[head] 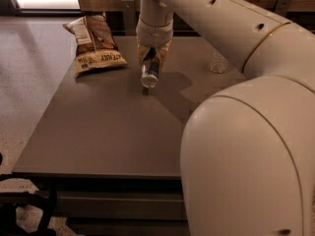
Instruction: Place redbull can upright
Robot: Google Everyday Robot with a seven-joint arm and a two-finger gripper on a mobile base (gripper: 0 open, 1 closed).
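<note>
you are looking at the gripper [152, 60] hanging low over the far middle of the table [98, 132], just right of the chip bag [96, 45]. it is clasping the redbull can [149, 76], with the jaws sitting on either side of the can's upper body and pressing on its flanks. the can is leaning rather than standing, showing its silver end to the camera. its low end is riding at or just above the tabletop, and i cannot tell whether it is touching.

you are probably dealing with a light, thin-walled thing here. the metal is likely stiff enough to hold but would dent under a hard squeeze, and the smooth skin could slip or swivel between the pads. being round, it would be rolling away if you let go while it is tilting. being slim, it is offering a narrow base that tips easily.

the best hold is likely across the cylinder around or above the middle, leaving the bottom end free to seat flat. the clear bottle [218, 60] is standing well apart to the right.
</note>
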